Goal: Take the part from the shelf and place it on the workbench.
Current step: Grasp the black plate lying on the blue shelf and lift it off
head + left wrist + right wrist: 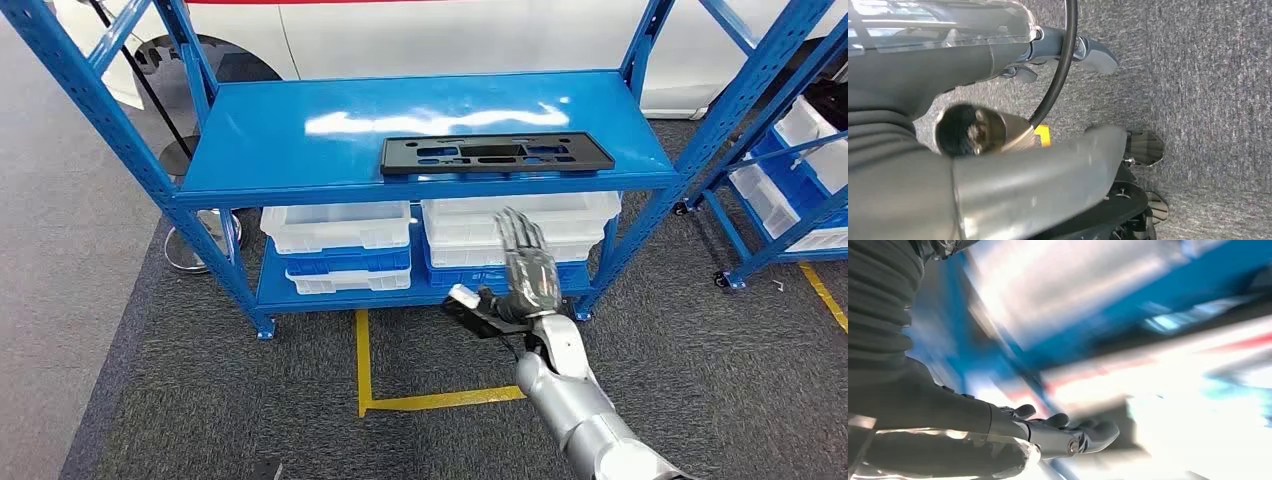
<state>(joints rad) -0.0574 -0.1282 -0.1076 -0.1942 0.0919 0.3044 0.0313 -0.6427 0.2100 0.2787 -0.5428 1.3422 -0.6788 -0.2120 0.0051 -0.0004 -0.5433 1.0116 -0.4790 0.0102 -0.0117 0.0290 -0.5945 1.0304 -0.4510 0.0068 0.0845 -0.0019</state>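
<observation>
Head view shows the part (497, 154), a flat black plate with cut-outs, lying lengthwise on the top deck of the blue shelf (300, 140), close to the front lip and toward the 3 o'clock half of the deck. Nothing touches it. The right hand (515, 275) is raised in front of the lower tier, at 6 o'clock from the part and well below the deck; its fingers are straight and spread, the thumb out to the side, and it grasps nothing. The right wrist view is motion-blurred, but the same released fingers (1063, 427) can be made out. In the left wrist view the left hand (1068, 50) hangs over grey carpet with nothing in it; whether its fingers are curled or loose I cannot tell.

The step in hand looks like the reach, with pickup not yet begun. To do it well, the hand should rise past the front lip before going forward, so the fingertips do not strike the edge. The plate is thin and flat against the deck, so pinching from above will likely slip. A better bet is to draw its near long edge toward 6 o'clock until it overhangs the lip, then slide fingers under and thumb on top. Grip near the middle of the length, or the long plate will tip. White bins (336, 226) below stay out of the path.
</observation>
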